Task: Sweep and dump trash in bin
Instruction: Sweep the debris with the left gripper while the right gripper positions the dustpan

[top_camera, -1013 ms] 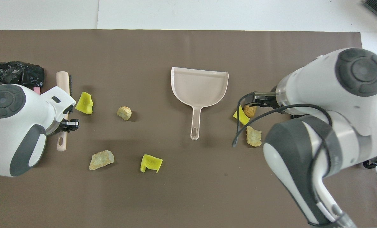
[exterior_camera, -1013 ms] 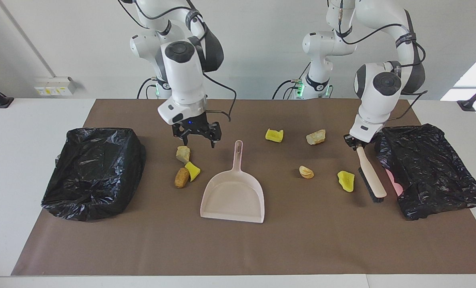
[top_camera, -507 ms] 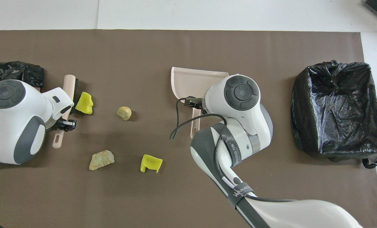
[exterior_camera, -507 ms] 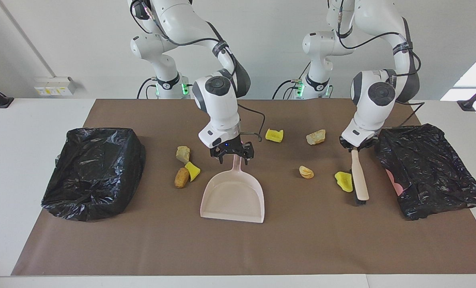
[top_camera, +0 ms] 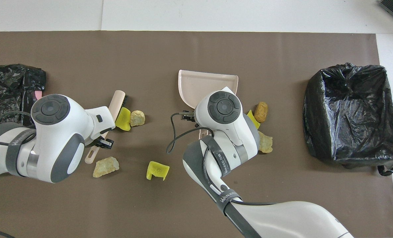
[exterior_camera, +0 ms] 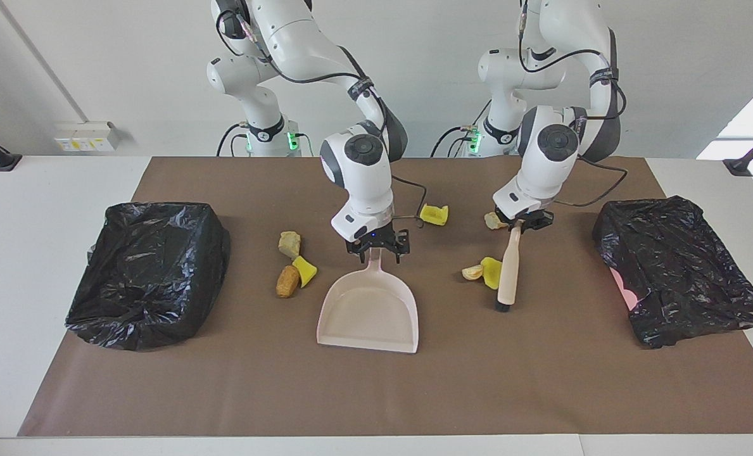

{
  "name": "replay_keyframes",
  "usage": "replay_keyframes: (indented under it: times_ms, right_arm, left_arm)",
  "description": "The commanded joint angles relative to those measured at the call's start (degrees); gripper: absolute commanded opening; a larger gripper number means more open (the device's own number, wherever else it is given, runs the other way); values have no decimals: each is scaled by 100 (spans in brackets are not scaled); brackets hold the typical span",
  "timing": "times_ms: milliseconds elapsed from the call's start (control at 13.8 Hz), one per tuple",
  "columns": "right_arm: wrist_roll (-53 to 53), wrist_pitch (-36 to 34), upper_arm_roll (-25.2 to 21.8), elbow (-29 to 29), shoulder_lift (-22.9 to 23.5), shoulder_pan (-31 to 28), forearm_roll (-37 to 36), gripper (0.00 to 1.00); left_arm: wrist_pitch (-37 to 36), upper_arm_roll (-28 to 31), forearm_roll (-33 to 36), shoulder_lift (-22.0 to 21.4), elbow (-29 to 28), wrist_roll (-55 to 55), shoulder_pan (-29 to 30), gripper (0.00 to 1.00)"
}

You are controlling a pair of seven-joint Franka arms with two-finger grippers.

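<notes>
Trash [exterior_camera: 287, 280]: spongy yellow chunks, rocky tan lumps on matte brown mat [exterior_camera: 541, 380]

Pale pink dustpan [exterior_camera: 368, 310], yellow and tan trash [exterior_camera: 434, 214], black bin [exterior_camera: 148, 269].

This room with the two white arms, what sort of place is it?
Probably a robotics lab set up for a cleaning trial. Two white arms stand at a table covered by a brown mat, with a dustpan, a brush and bag-lined bins laid out among scattered lumps.
</notes>
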Motion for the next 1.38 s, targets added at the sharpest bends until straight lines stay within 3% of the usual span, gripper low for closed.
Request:
replay_keyframes:
  times_ms: [0,72,434,651,868,1086,1303]
  right_arm:
    - [-428,-257,-12,102,5,-62,95,11]
    - [-454,-301,-12,102,5,-71,78,0]
    - [-1831,-750,-3,111,-214,-185,17,0]
    - [-3655,-1363,-48,93,-688,-552,-2,0]
    - [-5635,-1944,-48,67,-1023,-826,-2,0]
    - [-7637,-2104,-56,-73,-1129,-976,-89,0]
    - [-8942,-1859,-48,-687,-1444,-932,-474,0]
  left_arm:
    - [-292,81,-106,-382,-309,1110,-224,0]
    - [-502,81,-106,-435,-327,1357,-224,0]
    - [-766,81,-106,-787,-801,2036,-531,0]
    - [-1312,89,-115,-892,-714,1975,-637,0]
    - [-1374,133,-132,-1295,-626,1931,-558,0]
    - [-1769,142,-132,-1603,-687,908,-541,0]
    - [-2217,142,-132,-1727,-757,-438,-427,0]
